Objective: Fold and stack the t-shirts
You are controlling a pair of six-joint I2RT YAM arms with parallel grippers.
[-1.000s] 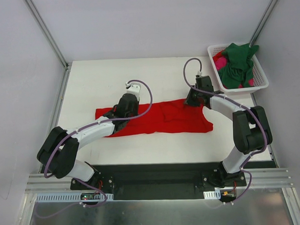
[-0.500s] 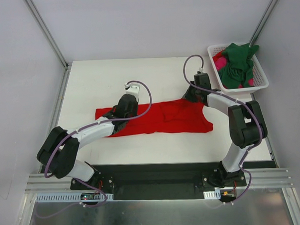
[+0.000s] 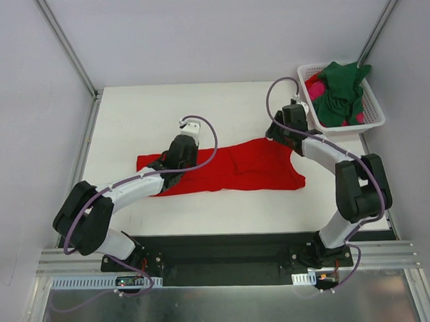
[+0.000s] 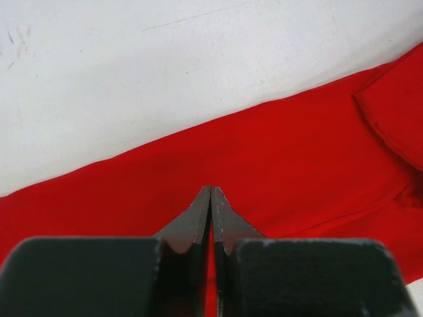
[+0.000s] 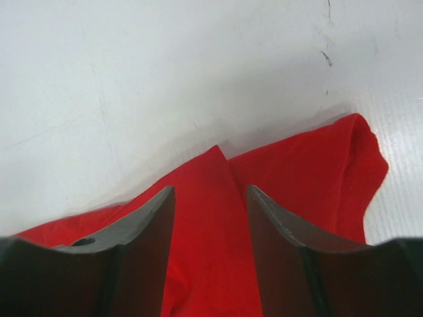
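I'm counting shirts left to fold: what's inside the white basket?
A dark green shirt heaped on top, magenta-pink cloth showing beneath it. A bit of red cloth also shows at the left side; whatever else lies under them in the basket is covered.

Plain red t-shirt [image 3: 237, 167] on white table [image 3: 141, 114]; dark green t-shirt [image 3: 337, 95] and pink t-shirt [image 3: 315, 91] in white basket [image 3: 356, 127].

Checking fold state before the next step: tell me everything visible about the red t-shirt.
The red t-shirt is plain, soft, bright-red cloth. It lies flat on the white table as a long band running left to right, seemingly folded lengthwise, with a fold line near its middle. The left claw is shut with its tips above the left half, pinching no cloth. The right claw is open, straddling a raised peak at the shirt's far right corner.
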